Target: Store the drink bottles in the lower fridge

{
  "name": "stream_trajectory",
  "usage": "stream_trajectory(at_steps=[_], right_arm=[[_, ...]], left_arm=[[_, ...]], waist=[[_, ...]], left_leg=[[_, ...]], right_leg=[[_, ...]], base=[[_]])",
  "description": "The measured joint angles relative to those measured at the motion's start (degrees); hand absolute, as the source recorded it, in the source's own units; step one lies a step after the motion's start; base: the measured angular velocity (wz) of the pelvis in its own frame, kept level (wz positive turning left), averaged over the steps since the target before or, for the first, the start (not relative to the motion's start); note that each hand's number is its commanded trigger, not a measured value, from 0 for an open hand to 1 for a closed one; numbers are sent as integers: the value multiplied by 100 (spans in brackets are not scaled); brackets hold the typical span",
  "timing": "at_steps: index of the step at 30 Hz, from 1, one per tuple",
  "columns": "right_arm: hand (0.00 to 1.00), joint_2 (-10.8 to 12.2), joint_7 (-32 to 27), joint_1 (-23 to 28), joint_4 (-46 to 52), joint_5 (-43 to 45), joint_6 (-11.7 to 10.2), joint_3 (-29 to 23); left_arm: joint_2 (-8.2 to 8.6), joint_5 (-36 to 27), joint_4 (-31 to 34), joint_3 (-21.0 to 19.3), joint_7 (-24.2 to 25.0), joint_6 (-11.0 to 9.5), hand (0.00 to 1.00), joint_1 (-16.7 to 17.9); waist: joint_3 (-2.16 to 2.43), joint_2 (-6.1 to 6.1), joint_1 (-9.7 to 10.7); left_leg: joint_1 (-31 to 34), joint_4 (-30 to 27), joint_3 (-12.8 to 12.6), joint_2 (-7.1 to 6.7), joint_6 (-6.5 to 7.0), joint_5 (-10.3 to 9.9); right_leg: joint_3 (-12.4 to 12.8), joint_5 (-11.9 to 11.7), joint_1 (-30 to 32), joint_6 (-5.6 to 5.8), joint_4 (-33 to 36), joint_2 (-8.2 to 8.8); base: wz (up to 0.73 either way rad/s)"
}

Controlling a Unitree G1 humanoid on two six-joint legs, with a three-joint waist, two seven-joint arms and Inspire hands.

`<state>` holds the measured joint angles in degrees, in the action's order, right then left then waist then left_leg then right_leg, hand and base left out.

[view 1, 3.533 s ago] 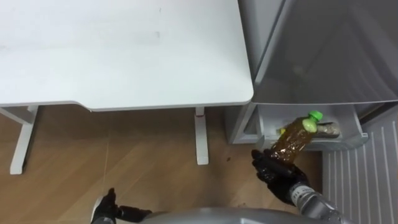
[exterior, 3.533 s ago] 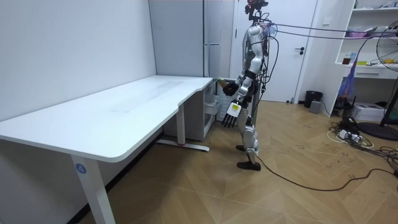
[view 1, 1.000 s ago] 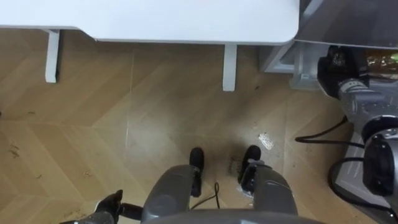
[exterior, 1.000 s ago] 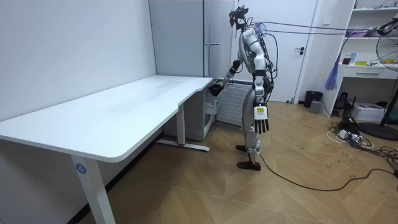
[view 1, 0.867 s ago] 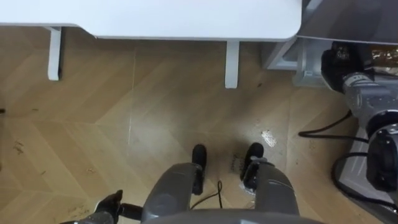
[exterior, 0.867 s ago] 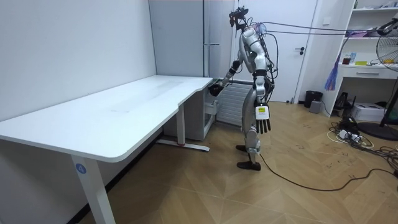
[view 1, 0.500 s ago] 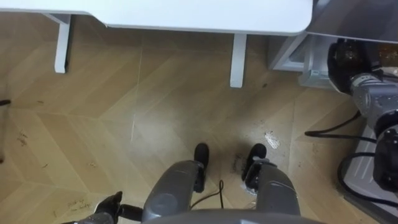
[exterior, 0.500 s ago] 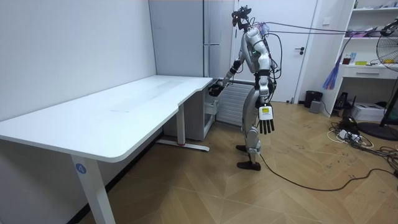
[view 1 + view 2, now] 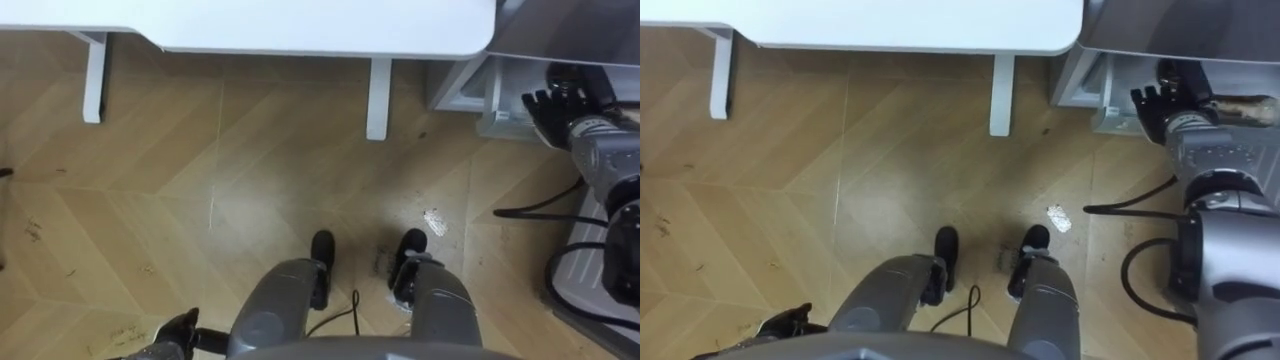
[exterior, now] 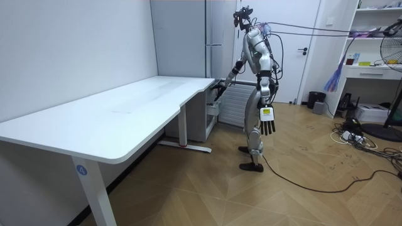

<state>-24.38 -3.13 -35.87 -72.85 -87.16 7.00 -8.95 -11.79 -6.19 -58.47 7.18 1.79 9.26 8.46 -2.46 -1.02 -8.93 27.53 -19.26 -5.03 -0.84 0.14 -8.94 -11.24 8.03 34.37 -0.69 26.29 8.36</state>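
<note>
I stand bent forward at the grey fridge point(image 10: 188, 37), next to the white desk's end. My right hand point(image 9: 556, 101) reaches into the fridge's open lower drawer point(image 9: 492, 103) with its fingers spread, open and holding nothing. Just past the hand a brown drink bottle point(image 9: 1243, 103) lies in the drawer, apart from the fingers and partly hidden by my forearm. My left hand point(image 10: 268, 126) hangs open at my side, away from the fridge, and its dark fingers point(image 9: 168, 334) show at the lower left.
The white desk point(image 9: 300, 25) spans the top of the eye views, its legs point(image 9: 378, 95) on the wooden floor. A small white scrap point(image 9: 433, 222) lies by my right foot. The fridge's open door point(image 10: 235, 103) stands beside my legs.
My right hand's fingers have opened from a curled grip and let go of the bottle, which stays in the drawer. The left hand has moved.
</note>
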Motion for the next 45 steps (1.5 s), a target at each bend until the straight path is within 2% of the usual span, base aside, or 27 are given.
stream_trajectory(at_steps=[10,16,25,27,30,31,36,43,45], right_arm=[[0,-15,-2,1,-27,8,11,93],[0,-20,31,2,-40,360,18,145],[0,-28,479,90,-250,744,70,120],[0,-52,666,250,-282,740,66,35],[0,-145,863,488,-283,663,62,28],[0,-174,927,551,-284,658,55,19],[0,-171,1020,812,-389,666,55,-91],[0,-144,837,1227,-500,599,43,-171],[0,-140,674,1242,-497,594,-82,-172]], left_arm=[[-51,6,8,1,2,2,0,1],[-122,-58,30,0,15,-13,0,1],[-217,-95,-2,-35,90,-66,0,2],[-224,-66,-4,-42,156,-87,0,9],[-227,-51,1,-50,162,-112,0,12],[-229,-68,-6,-49,139,-110,0,12],[-228,-113,4,-32,-40,-135,0,-27],[-236,-105,-4,-31,-87,-174,0,-45],[-239,-97,-20,-26,-110,-228,0,-48]], waist=[[-10,15,49],[-11,18,132],[-11,42,234],[-9,49,249],[9,71,310],[18,89,391],[69,156,569],[94,149,532],[114,109,527]], left_leg=[[-74,-37,52,9,0,0],[-124,-60,57,9,0,0],[-296,-52,42,22,2,-2],[-407,-45,31,24,4,-4],[-471,-44,19,38,4,-4],[-464,-43,9,44,8,-7],[-485,-46,-47,128,34,-36],[-377,-255,-130,233,41,-158],[-202,-525,-135,266,45,-264]], right_leg=[[-19,1,-127,3,-65,-28],[-118,-1,-203,1,-54,7],[-88,-15,-404,17,-156,-37],[-44,-20,-525,25,-188,-49],[-61,-30,-646,46,-275,-65],[-73,-42,-652,53,-291,-69],[-72,-221,-750,41,-481,-189],[5,-328,-712,1,-504,-295],[14,-291,-571,-13,-322,-297]], base=[[3],[1],[-1],[-4],[1],[0],[-9],[-10],[-5]])
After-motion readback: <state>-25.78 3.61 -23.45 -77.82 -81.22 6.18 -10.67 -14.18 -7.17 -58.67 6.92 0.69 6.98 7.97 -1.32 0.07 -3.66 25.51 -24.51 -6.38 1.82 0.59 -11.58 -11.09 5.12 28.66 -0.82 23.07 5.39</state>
